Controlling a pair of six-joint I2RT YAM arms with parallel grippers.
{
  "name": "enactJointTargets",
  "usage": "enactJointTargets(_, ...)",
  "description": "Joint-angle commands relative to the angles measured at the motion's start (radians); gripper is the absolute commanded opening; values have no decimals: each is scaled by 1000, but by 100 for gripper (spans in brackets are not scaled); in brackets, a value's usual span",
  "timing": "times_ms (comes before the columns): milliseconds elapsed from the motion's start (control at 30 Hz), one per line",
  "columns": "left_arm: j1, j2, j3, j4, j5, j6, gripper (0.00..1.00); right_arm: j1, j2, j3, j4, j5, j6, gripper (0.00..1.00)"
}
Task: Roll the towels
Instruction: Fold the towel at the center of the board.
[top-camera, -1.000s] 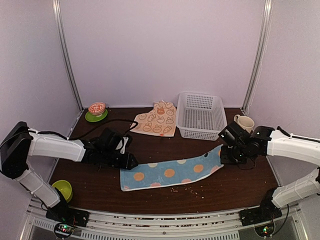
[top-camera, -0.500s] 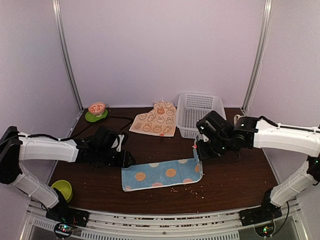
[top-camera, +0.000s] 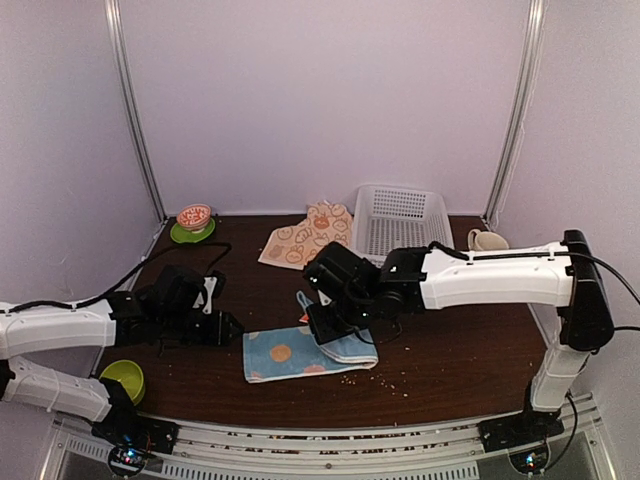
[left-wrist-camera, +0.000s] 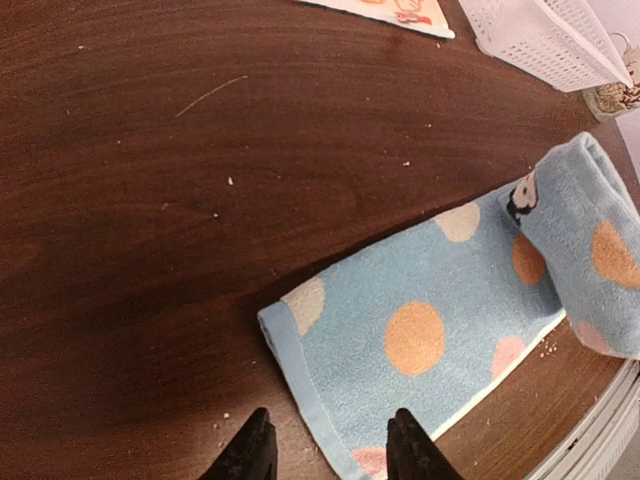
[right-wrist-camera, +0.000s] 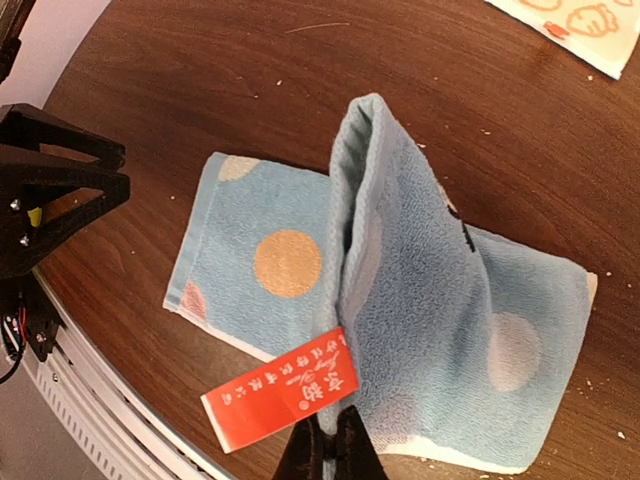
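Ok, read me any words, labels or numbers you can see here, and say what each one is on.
Red tag on the corner of the blue towel, beside the right hand: white printed characters, too small and blurred to read.
No other text is readable in any view.

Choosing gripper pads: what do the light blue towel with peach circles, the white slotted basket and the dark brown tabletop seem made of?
The light blue towel with peach circles: looped terry cloth, likely cotton; fuzzy matte pile, soft folds. The white slotted basket: moulded plastic; even slots. The dark brown tabletop: wood or laminate; grain streaks, slight sheen.
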Motion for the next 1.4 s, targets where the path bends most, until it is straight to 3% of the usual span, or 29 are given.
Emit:
enactJointTargets(0, -3, -59, -37, -25, -56, -27, 39, 22, 51, 53, 16, -19, 9, 0)
enactJointTargets(667, -3, -119, -80, -65, -96, -56, 39, 54, 233, 204, -5, 18, 67, 0)
enactJointTargets(1367, -4, -124, -86, -67, -99, -54, 40, 94, 287, 321, -31, 4, 33, 0)
